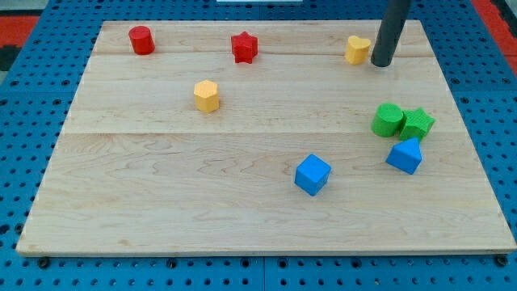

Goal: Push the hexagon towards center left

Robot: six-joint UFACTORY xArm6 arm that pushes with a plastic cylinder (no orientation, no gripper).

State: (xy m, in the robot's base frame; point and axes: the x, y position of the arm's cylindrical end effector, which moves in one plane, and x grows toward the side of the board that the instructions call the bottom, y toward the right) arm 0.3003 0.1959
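Eight blocks lie on our wooden board [258,194], which rests on a blue pegboard [24,162] whose edges are cut off by the frame all around. Our dark rod enters from the view's top at about one o'clock, and its upper length is cut off, so we cannot see the arm behind it; my tip [380,64] rests on the board just beside the yellow block [357,49], on its three o'clock side, and whether the two touch is hard to tell. We carry no claw at all, only this bare rod, so nothing is opened, closed or held. That yellow block's shape is a heart. The yellow hexagon [207,95] sits at about ten o'clock from the board's middle, standing alone, a pale orange-yellow prism with a flat faceted top. At four o'clock the blue cube [313,175] stands apart. At three o'clock the green cylinder [388,120] touches the green star [418,123], with a blue block [405,155] just below them, its form unclear. Along the top edge sit the red cylinder [141,40] at eleven o'clock and the red star [244,47] near twelve.
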